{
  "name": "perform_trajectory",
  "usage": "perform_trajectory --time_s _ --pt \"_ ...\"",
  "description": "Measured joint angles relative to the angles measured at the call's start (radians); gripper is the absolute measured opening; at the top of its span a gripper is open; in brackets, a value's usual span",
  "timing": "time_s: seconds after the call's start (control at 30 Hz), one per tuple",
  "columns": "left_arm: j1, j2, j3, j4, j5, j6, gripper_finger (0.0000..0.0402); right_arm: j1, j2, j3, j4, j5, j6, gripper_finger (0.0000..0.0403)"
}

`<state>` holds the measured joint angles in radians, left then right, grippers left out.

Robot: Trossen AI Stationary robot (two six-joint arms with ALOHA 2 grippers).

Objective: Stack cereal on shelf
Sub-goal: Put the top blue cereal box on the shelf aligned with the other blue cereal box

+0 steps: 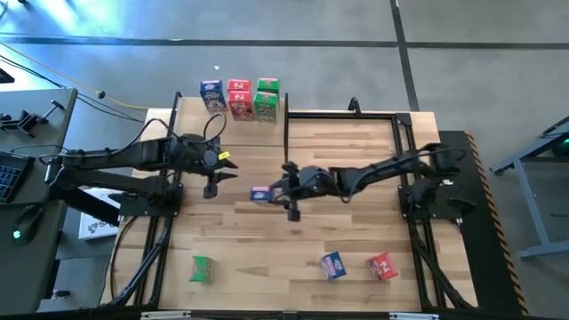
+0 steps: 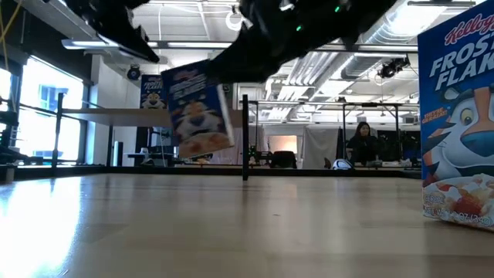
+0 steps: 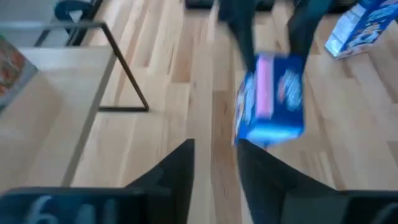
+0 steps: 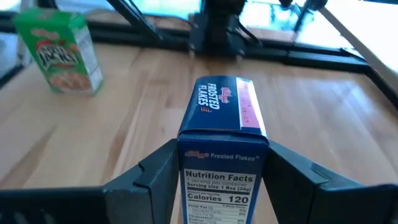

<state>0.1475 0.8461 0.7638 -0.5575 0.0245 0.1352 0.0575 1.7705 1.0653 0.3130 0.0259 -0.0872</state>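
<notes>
Frosted Flakes, blue, fills the bottom centre of the right wrist view: a small blue cereal box (image 4: 222, 155) pinched between the two fingers of the right gripper (image 4: 222, 180), nutrition panel toward the lens. From where I stand this looks like the carry step, a box picked up and on its way to the shelf (image 1: 200, 116) at the upper left of the high view, where five boxes already sit: one blue (image 1: 212, 94), two red (image 1: 238, 98) and two green (image 1: 266, 98).

In the high view the held box shows at mid-frame over the worktop (image 1: 356, 178), and the left gripper (image 1: 212, 188) hangs just to its left. Its fingers look nearly pressed together, with only a slim gap and nothing between them in its own wrist view. It may be a handover, or the right arm may go all the way; I cannot tell which. Either way the next move needs the box kept level and brought to a free spot beside the stack without knocking it.

Only the low view proves the box is lifted, with daylight under it at centre left, and it shows a person seated in the room behind. Only the high view shows what is left at the lower edge: a green box (image 1: 203, 268), a blue one (image 1: 333, 265) and a red one (image 1: 383, 265).
</notes>
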Motion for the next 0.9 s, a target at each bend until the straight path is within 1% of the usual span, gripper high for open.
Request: perform_trajectory --time_s 0.1,0.2,0.33,0.5,0.6,0.67,0.8,0.9 --pt "-0.034 0.003 0.048 -0.073 -0.011 -0.004 0.0145 -0.040 0.072 0.000 0.139 -0.061 0.000 0.0188" --pt "-0.053 0.037 0.083 -0.134 -0.013 -0.029 0.0175 -0.071 0.134 0.000 0.249 -0.109 -0.002 0.0188" --pt "-0.073 0.116 0.117 -0.173 -0.036 -0.053 0.0210 -0.099 0.190 0.000 0.332 -0.149 -0.002 0.0188" --pt "-0.092 0.230 0.128 -0.157 -0.041 -0.053 0.0244 -0.110 0.220 0.000 0.350 -0.150 -0.018 0.0188" --pt "-0.100 0.287 0.128 -0.134 -0.063 -0.053 0.0259 -0.109 0.220 0.000 0.350 -0.150 -0.019 0.0188" --pt "-0.104 0.314 0.128 -0.122 -0.074 -0.053 0.0266 -0.107 0.220 0.000 0.350 -0.141 -0.019 0.0188" --pt "-0.104 0.355 0.128 -0.110 -0.075 -0.053 0.0273 -0.097 0.220 0.000 0.341 -0.089 -0.025 0.0188" --pt "-0.104 0.379 0.128 -0.070 -0.071 -0.053 0.0274 -0.092 0.220 0.000 0.321 -0.082 -0.026 0.0188"
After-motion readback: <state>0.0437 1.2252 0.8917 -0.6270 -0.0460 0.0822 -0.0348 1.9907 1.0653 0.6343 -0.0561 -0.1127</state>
